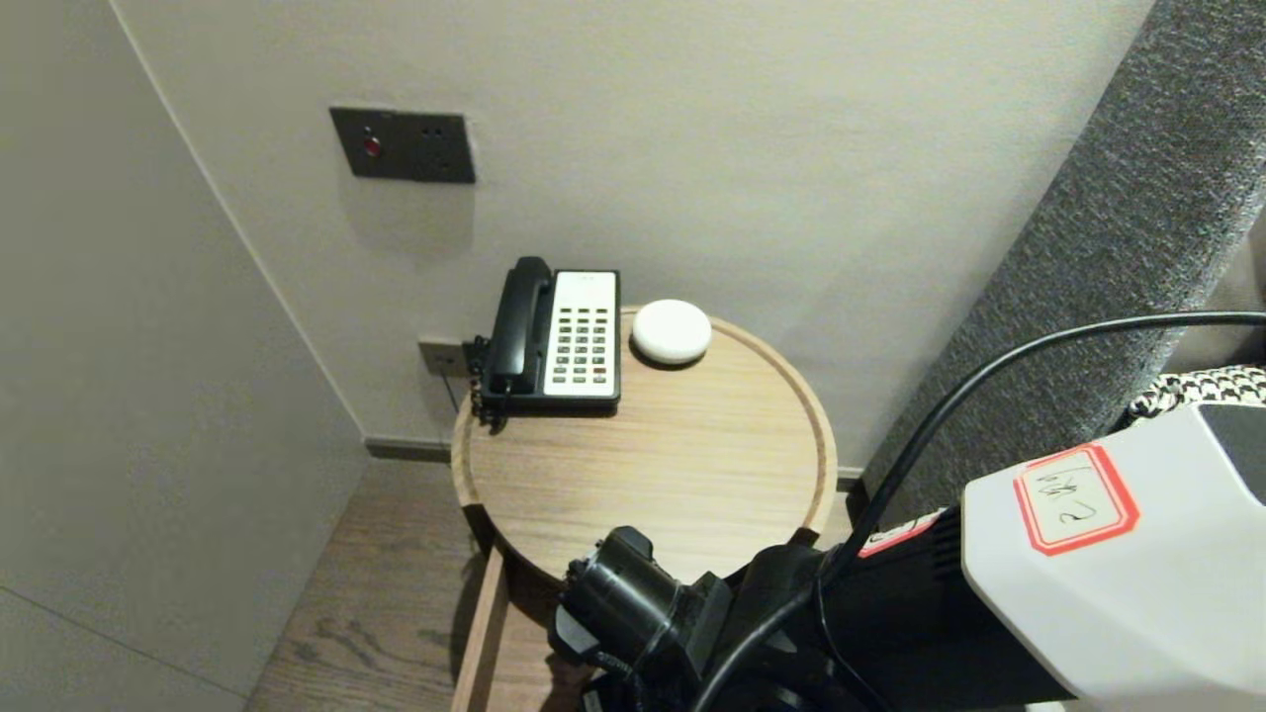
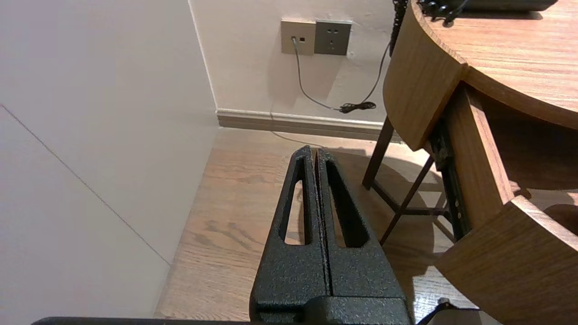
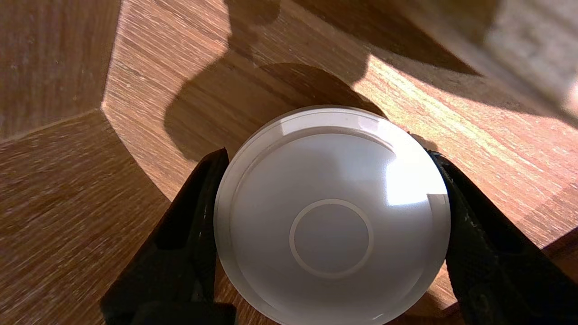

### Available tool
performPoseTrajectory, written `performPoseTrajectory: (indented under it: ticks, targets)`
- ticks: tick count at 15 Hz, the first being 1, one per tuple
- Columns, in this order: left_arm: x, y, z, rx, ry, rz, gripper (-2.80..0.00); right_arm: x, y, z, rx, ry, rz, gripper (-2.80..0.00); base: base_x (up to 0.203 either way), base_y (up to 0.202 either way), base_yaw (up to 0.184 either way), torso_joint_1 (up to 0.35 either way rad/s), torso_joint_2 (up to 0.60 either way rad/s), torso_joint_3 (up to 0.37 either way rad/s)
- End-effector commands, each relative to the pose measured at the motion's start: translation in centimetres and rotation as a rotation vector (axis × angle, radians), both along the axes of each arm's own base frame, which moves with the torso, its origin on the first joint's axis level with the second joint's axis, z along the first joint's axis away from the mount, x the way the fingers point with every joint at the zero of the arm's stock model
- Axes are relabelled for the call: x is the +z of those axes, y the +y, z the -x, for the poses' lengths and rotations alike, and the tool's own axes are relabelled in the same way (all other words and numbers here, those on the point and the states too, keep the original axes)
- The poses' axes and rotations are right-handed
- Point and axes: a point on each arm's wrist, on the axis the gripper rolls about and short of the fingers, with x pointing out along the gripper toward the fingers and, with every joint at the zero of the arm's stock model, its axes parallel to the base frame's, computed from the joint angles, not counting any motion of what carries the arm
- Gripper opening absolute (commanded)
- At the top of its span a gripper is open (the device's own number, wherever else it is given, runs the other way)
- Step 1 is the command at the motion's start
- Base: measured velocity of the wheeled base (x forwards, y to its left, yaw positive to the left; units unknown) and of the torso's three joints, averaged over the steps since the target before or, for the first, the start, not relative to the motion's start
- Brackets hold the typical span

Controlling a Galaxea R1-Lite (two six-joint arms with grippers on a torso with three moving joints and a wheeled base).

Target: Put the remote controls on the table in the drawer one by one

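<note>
R gripper (image 3: 327, 154) is down in the open drawer (image 1: 485, 633), under the front edge of the round table (image 1: 821, 435). Its two fingers (image 3: 194, 216) pinch a white puck (image 3: 332, 216), one on each side of the rim at the widest part. I think that's why they stand so far apart: the puck is wide & smooth, so a grip across the middle keeps it from slipping. The puck is over the drawer's wood bottom, near a bend in the drawer wall. Can't tell if it touches the wood.

R arm (image 1: 890, 593) reaches forward & bends down past the table's front edge, wrist pointing into the drawer.

At the table's back edge a phone (image 1: 559, 336) & another white puck (image 1: 671, 331) sit just beside each other, prob. kept out of the way by the wall.

L gripper (image 2: 314, 151) hangs low over the floor (image 2: 235, 216) by the table's left edge, fingers pressed together, idle.
</note>
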Motion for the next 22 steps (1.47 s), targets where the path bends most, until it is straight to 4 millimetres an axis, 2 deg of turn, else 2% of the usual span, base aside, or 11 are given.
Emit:
performPoseTrajectory:
  ticks: [1,22]
  targets:
    - [0.00,0.00,0.00,0.001,0.000,0.001,-2.80,-0.16,0.03,-0.05,-0.002,0.003,0.004,-2.80,0.000,0.000,0.000,0.000,0.00,0.000]
    - [0.00,0.00,0.00,0.001,0.000,0.001,-2.80,-0.31,0.03,-0.37,-0.017,0.001,-0.022,-2.80,0.000,0.000,0.000,0.000,0.00,0.000]
